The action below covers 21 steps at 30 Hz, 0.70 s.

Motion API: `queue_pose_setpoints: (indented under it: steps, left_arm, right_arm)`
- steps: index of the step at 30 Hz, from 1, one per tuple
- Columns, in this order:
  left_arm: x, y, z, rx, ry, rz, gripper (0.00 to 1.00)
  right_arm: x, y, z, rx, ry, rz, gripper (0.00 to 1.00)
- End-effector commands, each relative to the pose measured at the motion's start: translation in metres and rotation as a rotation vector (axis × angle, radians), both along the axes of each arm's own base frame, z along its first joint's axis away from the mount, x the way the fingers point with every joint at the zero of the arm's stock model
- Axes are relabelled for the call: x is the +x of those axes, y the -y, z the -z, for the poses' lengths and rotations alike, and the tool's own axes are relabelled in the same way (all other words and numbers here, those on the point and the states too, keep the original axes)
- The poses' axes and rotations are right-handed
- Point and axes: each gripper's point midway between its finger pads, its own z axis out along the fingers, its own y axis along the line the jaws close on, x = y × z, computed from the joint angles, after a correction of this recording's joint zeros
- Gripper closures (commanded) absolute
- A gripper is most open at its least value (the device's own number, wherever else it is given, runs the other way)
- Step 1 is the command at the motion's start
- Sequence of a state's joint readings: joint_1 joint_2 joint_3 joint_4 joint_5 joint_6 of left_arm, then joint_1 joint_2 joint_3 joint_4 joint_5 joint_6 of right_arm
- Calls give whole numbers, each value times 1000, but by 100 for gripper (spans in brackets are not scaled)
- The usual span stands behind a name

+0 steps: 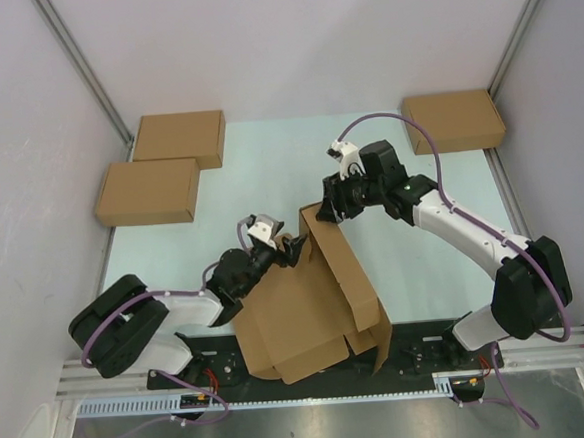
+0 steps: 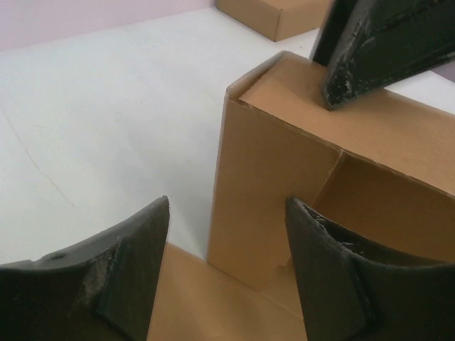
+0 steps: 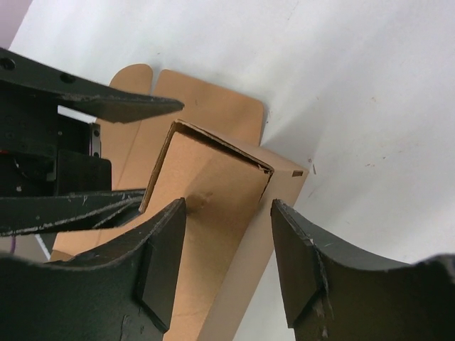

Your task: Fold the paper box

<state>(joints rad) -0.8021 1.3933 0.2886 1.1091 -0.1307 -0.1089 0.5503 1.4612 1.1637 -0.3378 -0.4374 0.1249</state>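
Observation:
The paper box (image 1: 313, 308) is a brown die-cut cardboard piece near the table's front centre, with one long wall (image 1: 340, 261) raised and flaps spread flat around it. My left gripper (image 1: 292, 249) is open at the raised wall's far-left corner; in the left wrist view the folded corner (image 2: 274, 185) stands between its fingers (image 2: 135, 249). My right gripper (image 1: 326, 209) is open above the wall's far end; in the right wrist view its fingers (image 3: 160, 249) straddle the folded corner flap (image 3: 213, 192), one finger touching it.
Two compact brown boxes (image 1: 178, 140) (image 1: 148, 192) lie at the back left and one (image 1: 453, 121) at the back right. White walls close in the pale green table (image 1: 269, 170). A metal rail (image 1: 314, 393) runs along the near edge.

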Motion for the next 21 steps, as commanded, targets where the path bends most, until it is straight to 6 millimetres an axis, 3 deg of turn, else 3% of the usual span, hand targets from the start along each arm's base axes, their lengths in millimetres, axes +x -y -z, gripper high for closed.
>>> queue_pose_setpoints:
  steps: [1, 11, 21]
  left_arm:
    - [13, 2, -27, 26, 112, 12, 28]
    - [25, -3, -29, 34, 121, -2, 28]
    - [27, 16, -26, 36, 124, 76, 28]
  right_arm:
    - [-8, 0, -4, 46, -67, -28, 43]
    - [-12, -6, -8, 103, -108, -72, 42]
    - [-16, -9, -3, 94, -123, -84, 42]
